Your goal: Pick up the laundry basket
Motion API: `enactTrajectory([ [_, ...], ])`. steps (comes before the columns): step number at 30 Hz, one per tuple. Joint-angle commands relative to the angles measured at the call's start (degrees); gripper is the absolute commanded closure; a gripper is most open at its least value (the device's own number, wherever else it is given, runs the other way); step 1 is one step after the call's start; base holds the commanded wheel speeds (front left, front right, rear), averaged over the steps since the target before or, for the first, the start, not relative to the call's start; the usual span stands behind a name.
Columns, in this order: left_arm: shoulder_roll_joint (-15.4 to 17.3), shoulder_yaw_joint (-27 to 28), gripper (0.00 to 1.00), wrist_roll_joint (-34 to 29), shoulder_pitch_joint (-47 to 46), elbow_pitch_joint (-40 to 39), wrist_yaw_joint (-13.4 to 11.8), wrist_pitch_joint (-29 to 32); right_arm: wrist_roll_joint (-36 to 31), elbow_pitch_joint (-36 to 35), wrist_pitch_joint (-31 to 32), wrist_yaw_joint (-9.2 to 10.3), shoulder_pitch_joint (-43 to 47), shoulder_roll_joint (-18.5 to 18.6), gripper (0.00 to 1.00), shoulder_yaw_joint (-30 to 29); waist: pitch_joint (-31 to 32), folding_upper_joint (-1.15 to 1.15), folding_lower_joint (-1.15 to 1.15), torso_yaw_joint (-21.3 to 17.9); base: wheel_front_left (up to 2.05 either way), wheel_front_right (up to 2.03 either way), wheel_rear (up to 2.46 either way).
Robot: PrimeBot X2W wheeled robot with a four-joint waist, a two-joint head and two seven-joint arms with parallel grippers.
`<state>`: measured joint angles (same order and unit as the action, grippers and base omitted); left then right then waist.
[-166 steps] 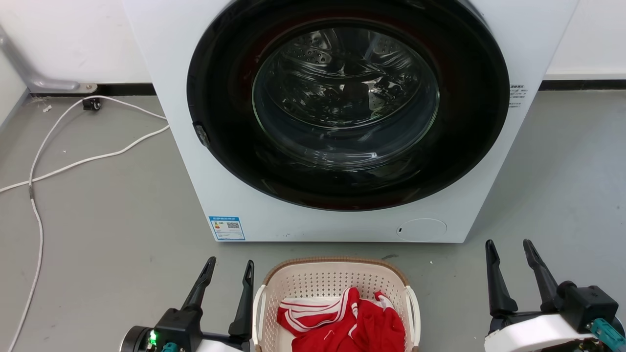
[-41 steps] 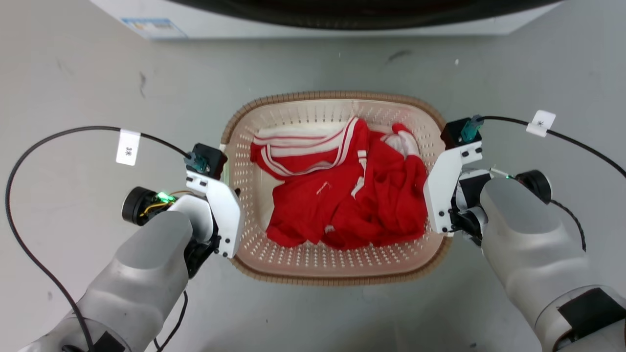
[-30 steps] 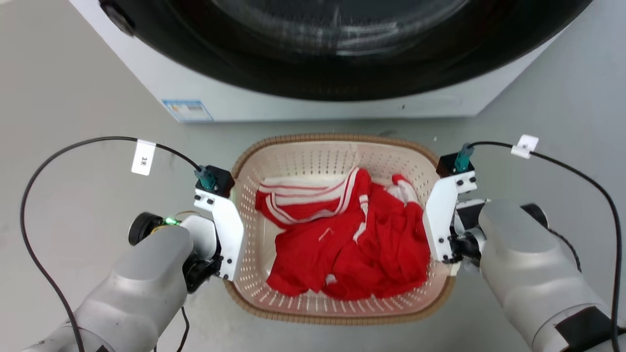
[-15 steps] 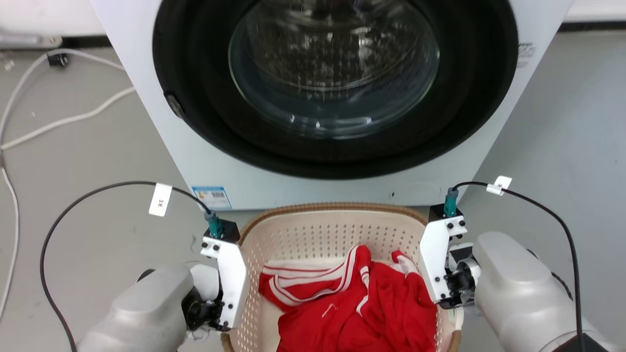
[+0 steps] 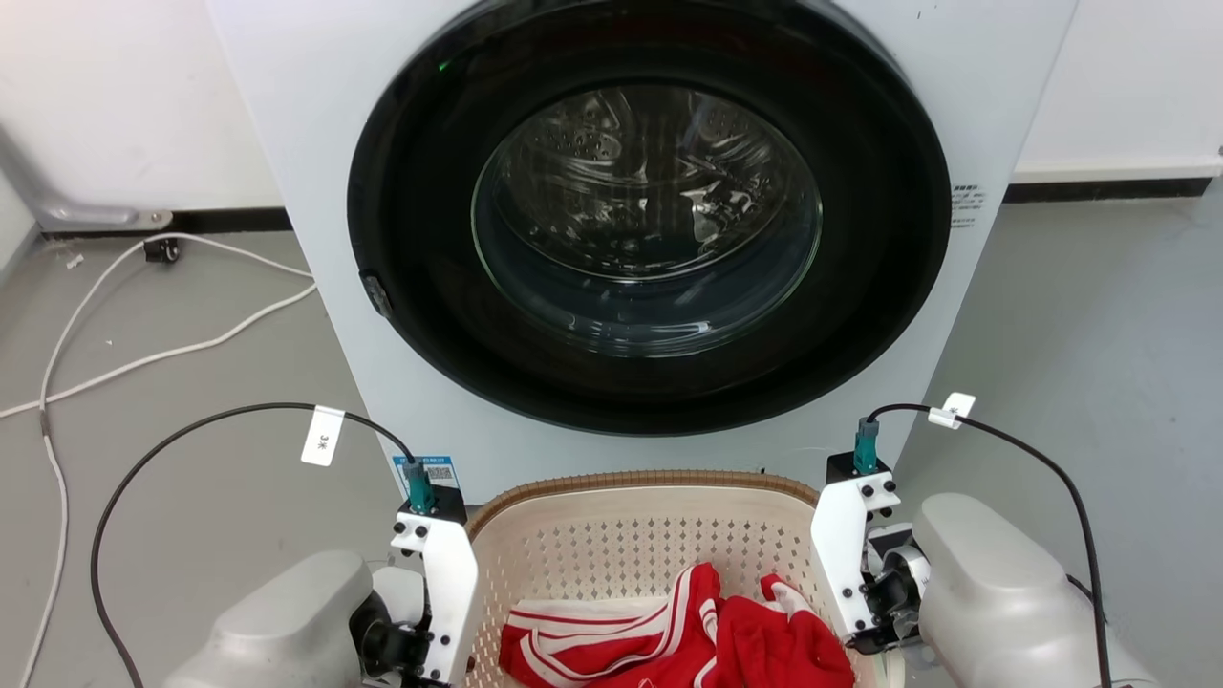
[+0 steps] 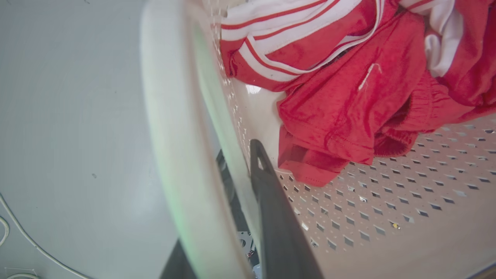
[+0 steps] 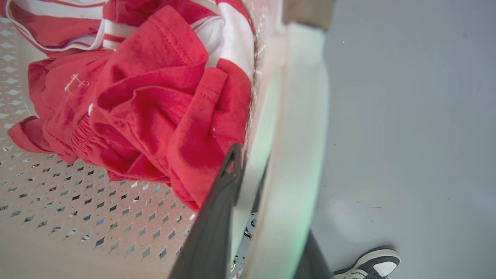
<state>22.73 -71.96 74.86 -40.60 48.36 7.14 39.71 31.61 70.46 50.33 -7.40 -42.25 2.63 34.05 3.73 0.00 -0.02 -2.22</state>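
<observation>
The cream laundry basket with its brown rim hangs low in the head view, in front of the washer's base and raised off the floor. Red and white clothes lie in it. My left gripper is shut on the basket's left wall just inside the white handle, one finger inside and one outside. On the other side my right gripper is shut on the right wall beside its handle. In the head view the white wrist brackets sit at both sides of the basket and hide the fingers.
A white washing machine with a shut round glass door stands directly ahead, close to the basket's far rim. White cables trail on the grey floor at the left. A person's shoe shows on the floor below the right handle.
The head camera has tilted up, bringing the washer door into view. Both grippers stay clamped on the basket's sides, and the basket has risen from the floor with them.
</observation>
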Motion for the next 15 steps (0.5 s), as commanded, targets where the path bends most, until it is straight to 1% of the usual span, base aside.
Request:
enactTrajectory([
  [1, 0.3, -0.7, 1.00, -0.4, 1.1, -0.1, 0.6, 0.8, -0.3, -0.3, -0.4, -0.16, -0.1, 0.4, 1.00, 0.4, 0.2, 0.00, 0.02, -0.1, 0.00, 0.00, 0.00],
  [4, 0.2, -1.0, 1.00, -1.3, 1.1, -0.5, 0.6, 1.6, -0.1, -0.3, -0.1, -0.16, 0.2, 0.4, 1.00, 0.9, 0.6, 0.00, 0.02, -0.2, 0.00, 0.00, 0.00],
  [15, 0.3, -1.2, 1.00, 0.0, 2.0, -0.9, 0.6, 2.3, 1.2, -0.5, 0.4, -0.16, 0.9, 0.4, 1.00, 2.2, 0.8, 0.00, 0.02, -0.5, 0.00, 0.00, 0.00],
])
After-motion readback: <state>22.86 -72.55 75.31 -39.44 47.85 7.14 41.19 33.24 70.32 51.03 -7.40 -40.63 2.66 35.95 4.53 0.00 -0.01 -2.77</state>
